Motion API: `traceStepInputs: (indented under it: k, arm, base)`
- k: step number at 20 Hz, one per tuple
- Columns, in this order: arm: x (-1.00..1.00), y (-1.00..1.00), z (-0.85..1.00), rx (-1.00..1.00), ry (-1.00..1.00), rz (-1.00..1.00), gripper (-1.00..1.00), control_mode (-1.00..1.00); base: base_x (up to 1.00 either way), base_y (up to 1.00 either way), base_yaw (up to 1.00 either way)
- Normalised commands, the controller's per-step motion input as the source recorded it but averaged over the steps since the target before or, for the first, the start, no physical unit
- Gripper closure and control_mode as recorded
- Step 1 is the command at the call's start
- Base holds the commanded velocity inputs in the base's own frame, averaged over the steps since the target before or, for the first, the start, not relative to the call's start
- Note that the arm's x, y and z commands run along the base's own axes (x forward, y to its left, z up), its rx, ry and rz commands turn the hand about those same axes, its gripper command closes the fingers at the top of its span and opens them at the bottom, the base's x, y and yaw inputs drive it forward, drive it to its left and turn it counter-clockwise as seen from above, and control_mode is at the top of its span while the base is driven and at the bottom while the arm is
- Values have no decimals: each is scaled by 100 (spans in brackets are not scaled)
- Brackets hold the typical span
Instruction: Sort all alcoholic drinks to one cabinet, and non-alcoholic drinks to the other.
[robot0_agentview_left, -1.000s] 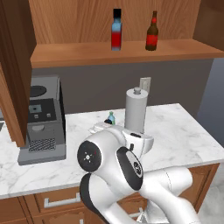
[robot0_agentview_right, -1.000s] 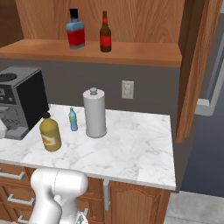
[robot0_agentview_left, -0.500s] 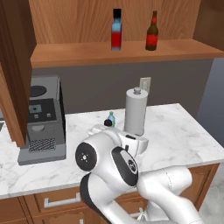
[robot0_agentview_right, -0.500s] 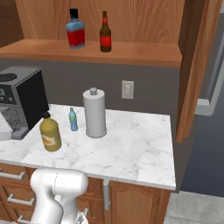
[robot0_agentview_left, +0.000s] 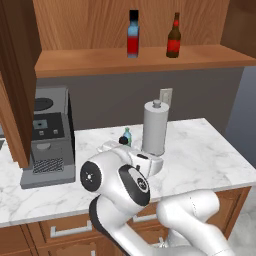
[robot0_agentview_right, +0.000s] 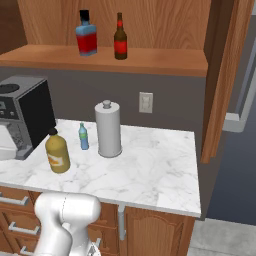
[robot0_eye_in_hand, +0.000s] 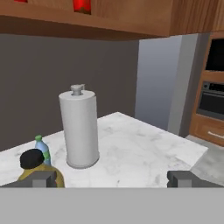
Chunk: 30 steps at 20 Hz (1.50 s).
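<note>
Shelf stock, wall cabinet (robot0_agentview_right: 150, 62): squarish blue bottle (robot0_agentview_right: 86, 35) and slim brown bottle (robot0_agentview_right: 120, 38), upright, side by side. Marble counter (robot0_agentview_right: 155, 170): orange-yellow juice bottle (robot0_agentview_right: 57, 152) near the front, small light-blue bottle (robot0_agentview_right: 83, 137) behind it, just beside the paper-towel roll (robot0_agentview_right: 108, 129); coffee machine (robot0_agentview_right: 25, 115) at left. Gripper (robot0_eye_in_hand: 112, 178): fingers spread wide, holding nothing.

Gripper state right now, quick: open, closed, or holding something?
Gripper: open, jaws spread wide, holding nothing; it looks toward the paper-towel roll on the marble counter.
</note>
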Motion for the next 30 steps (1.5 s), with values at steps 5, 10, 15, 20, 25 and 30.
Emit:
traceStepInputs:
  k: [5, 10, 15, 20, 25, 30]
  arm:
    - [24, 8, -8, 0, 3, -10, -100, -100]
    - [32, 3, -12, 0, 6, -7, -100, -100]
    - [31, 1, -19, 0, 4, -3, -100, -100]
    - [29, 3, -29, 0, 2, 0, -100, -100]
    - [29, 6, -26, 0, 0, 0, -100, -100]
    - [18, 8, -15, 0, 0, 0, -100, -100]
  base:
    - [0, 0, 0]
    - [0, 0, 0]
    - [0, 0, 0]
    - [0, 0, 0]
    - [0, 0, 0]
    - [0, 0, 0]
